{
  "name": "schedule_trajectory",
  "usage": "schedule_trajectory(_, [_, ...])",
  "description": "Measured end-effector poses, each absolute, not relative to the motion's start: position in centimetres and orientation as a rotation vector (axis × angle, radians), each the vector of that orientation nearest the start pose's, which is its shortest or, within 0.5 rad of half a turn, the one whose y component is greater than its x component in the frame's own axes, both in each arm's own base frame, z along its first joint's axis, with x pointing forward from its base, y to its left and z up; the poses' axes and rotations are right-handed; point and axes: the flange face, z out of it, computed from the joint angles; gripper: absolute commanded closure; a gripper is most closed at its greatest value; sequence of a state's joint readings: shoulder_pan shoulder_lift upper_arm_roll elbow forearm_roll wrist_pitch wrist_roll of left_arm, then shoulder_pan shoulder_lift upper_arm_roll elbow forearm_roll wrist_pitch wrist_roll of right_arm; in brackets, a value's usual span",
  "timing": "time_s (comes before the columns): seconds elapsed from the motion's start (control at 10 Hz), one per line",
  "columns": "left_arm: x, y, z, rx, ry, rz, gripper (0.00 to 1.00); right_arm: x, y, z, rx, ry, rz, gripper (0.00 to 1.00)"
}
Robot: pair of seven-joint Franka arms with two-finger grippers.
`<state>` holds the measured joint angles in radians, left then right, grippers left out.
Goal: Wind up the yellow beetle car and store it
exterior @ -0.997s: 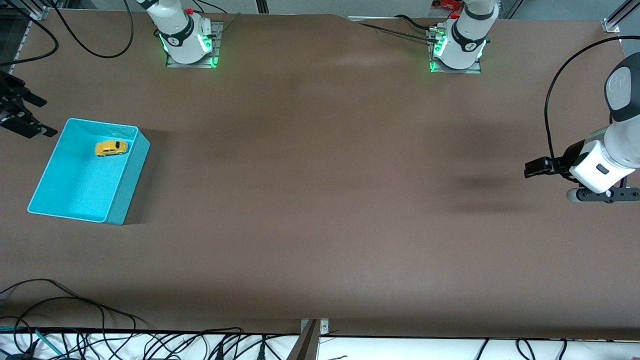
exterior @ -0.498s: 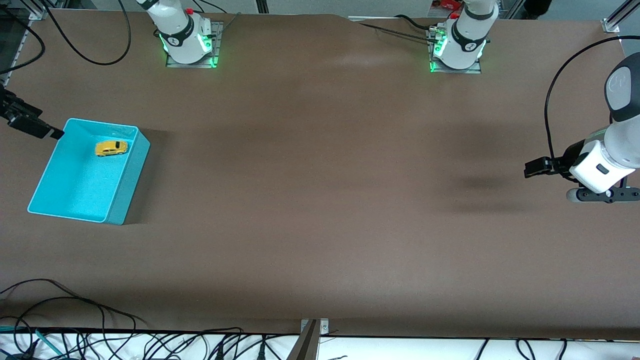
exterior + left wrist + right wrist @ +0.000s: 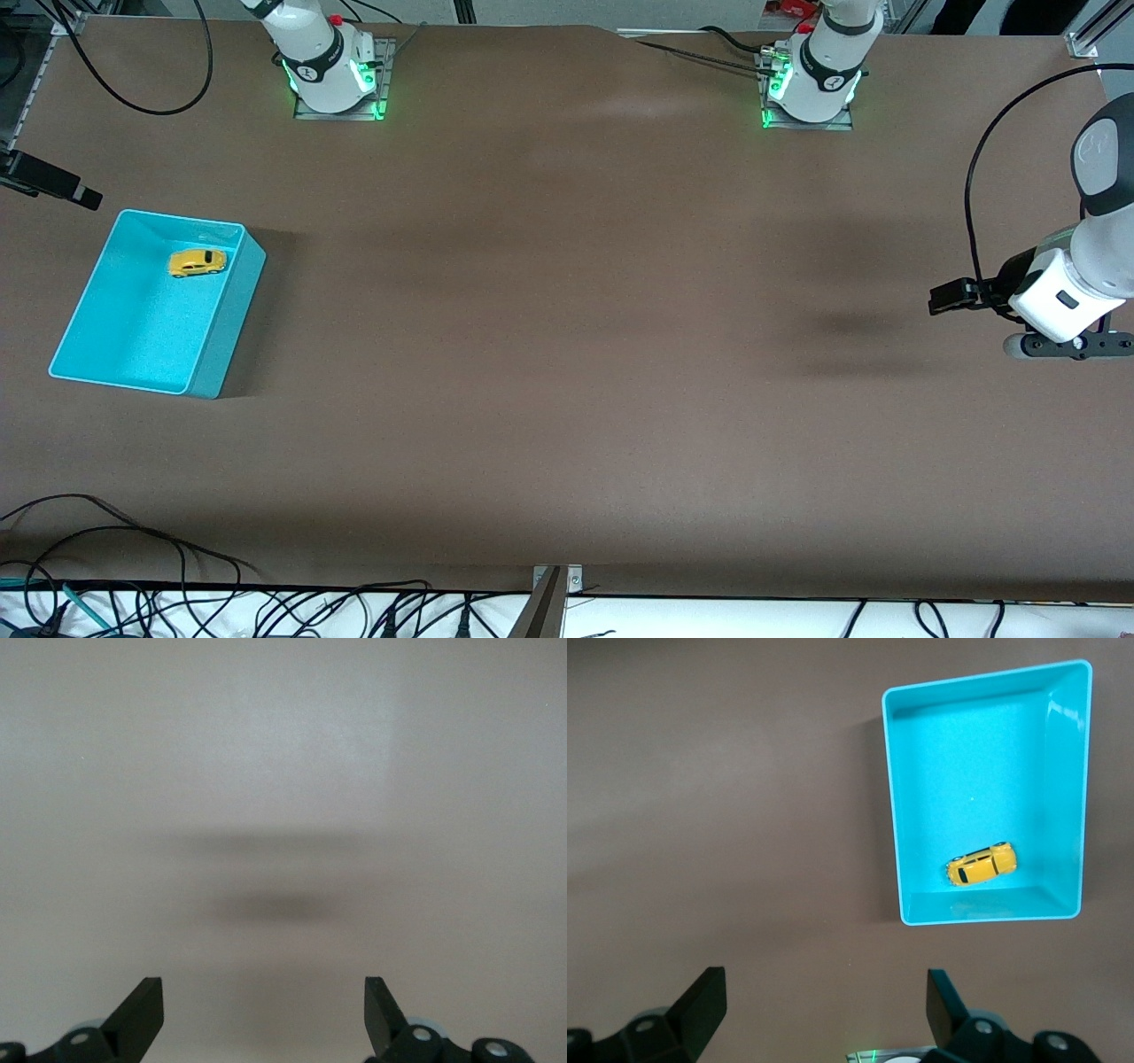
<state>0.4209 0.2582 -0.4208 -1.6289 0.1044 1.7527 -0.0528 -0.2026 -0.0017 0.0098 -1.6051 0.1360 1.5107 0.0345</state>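
The yellow beetle car (image 3: 197, 262) (image 3: 982, 864) lies inside the turquoise bin (image 3: 232, 310) (image 3: 893, 815), close to the bin wall farthest from the front camera. My right gripper (image 3: 827, 994) hangs open and empty high over the table next to the bin, at the right arm's end. Only one of its fingers (image 3: 84, 195) shows at the front view's edge. Over bare table at the left arm's end, my left gripper (image 3: 937, 299) (image 3: 264, 1001) waits, open with nothing between its fingers.
The two arm bases (image 3: 332, 80) (image 3: 811, 89) with green lights stand along the table edge farthest from the front camera. Loose cables (image 3: 133, 611) run along the edge nearest it. The brown table (image 3: 567, 354) stretches between bin and left gripper.
My right gripper has drawn away from the bin's corner toward the table's end and now shows less in the front view. The car, bin and left arm have not moved.
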Motion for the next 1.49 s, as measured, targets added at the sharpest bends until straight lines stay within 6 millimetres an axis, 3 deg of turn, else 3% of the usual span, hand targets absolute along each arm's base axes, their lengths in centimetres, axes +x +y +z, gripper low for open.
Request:
schedule_trajectory(0.5, [62.1, 3.2, 47.0, -3.137, -0.055, 0.183, 0.0, 54.6, -4.7, 60.7, -3.027, 0.197, 0.081, 0.0])
schedule_trajectory(0.9, [62.1, 3.2, 46.9, -3.137, -0.055, 0.184, 0.0, 54.7, -4.3, 59.9, -3.129, 0.17, 0.109, 0.0])
schedule_trajectory(1.49, [62.1, 3.2, 46.7, -3.138, -0.054, 0.192, 0.0, 54.5, -4.5, 59.5, -3.136, 0.173, 0.148, 0.0])
